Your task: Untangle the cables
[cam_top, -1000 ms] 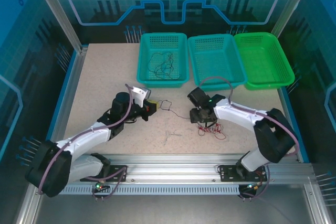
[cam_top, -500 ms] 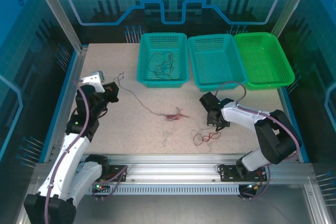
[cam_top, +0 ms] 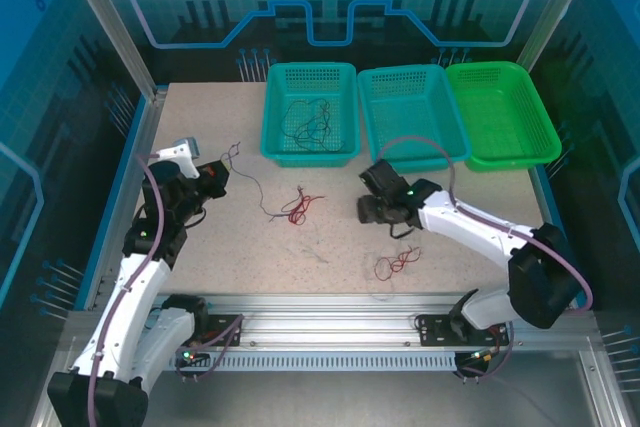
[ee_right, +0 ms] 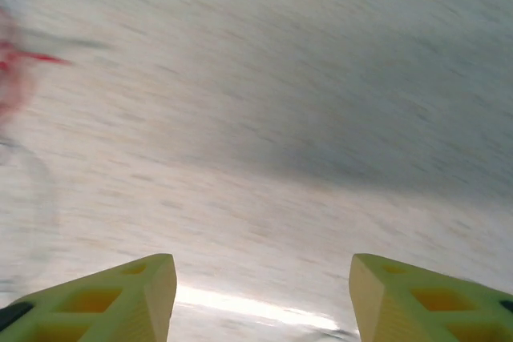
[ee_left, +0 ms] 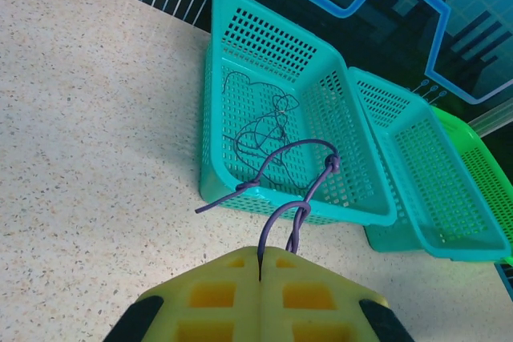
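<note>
My left gripper point(cam_top: 212, 180) stands at the table's left, shut on a dark thin cable point(cam_top: 250, 179). That cable runs right and down to a small red cable tangle point(cam_top: 301, 204) on the table. In the left wrist view the closed yellow fingertips point(ee_left: 260, 266) pinch this knotted, purplish cable point(ee_left: 298, 167). My right gripper point(cam_top: 366, 209) is near the table's middle, open, nothing between its fingers point(ee_right: 260, 278); the view is motion-blurred, with a red cable smear point(ee_right: 12, 78) at left. Another red cable point(cam_top: 397, 263) lies near the front. Black cables point(cam_top: 306, 123) sit in the left teal basket point(cam_top: 272, 152).
Three baskets line the back: the left teal one point(ee_left: 240, 191), a middle teal one point(cam_top: 375, 162) and a green one point(cam_top: 545, 152). A faint pale wire point(cam_top: 316, 253) lies on the table near the front centre. The metal rail point(cam_top: 330, 312) borders the near edge.
The left arm swung from the centre to the left, pulling the dark cable; the red tangle has slid left. The right gripper moved left, away from the front red cable.
</note>
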Motion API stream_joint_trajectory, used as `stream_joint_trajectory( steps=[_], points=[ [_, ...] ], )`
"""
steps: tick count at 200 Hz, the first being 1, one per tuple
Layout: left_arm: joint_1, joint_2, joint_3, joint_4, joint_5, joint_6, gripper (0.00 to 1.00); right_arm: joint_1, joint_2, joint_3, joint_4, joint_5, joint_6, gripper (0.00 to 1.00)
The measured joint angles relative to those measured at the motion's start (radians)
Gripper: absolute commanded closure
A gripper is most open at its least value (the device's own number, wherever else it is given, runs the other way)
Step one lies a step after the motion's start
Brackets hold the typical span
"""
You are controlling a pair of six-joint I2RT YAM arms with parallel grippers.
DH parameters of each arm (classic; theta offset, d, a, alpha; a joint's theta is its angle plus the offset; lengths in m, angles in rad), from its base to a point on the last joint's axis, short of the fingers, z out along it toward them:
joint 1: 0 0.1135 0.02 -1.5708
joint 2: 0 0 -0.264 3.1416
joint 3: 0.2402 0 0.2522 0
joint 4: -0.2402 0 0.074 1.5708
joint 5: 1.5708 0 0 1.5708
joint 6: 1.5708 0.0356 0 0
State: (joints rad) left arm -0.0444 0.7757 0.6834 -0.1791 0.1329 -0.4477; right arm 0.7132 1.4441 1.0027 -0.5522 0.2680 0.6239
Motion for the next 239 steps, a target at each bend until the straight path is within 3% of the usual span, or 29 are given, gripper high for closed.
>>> stream_joint_trajectory(
  steps=[40,61,92,193,214,239],
  points=[
    [0.0,-0.021,-0.014,-0.004,0.0,0.0,1.0,0.114,0.268,0.211,0.109,-0.026,0.156,0.35],
    [0.0,-0.038,-0.031,-0.018,0.0,0.0,1.0,0.131,0.412,0.272,0.15,-0.019,0.212,0.3],
    [0.0,-0.057,-0.048,-0.05,-0.001,0.001,1.0,0.13,0.569,0.336,0.192,-0.04,0.249,0.32],
    [0.0,-0.082,-0.06,-0.064,0.0,0.005,1.0,0.104,0.594,0.356,0.312,-0.14,0.302,0.32],
    [0.0,-0.082,-0.06,-0.064,0.0,0.005,1.0,0.1,0.616,0.373,0.316,-0.129,0.303,0.39],
    [0.0,-0.082,-0.06,-0.064,0.0,0.007,1.0,0.111,0.651,0.428,0.253,-0.064,0.301,0.65]
  ],
)
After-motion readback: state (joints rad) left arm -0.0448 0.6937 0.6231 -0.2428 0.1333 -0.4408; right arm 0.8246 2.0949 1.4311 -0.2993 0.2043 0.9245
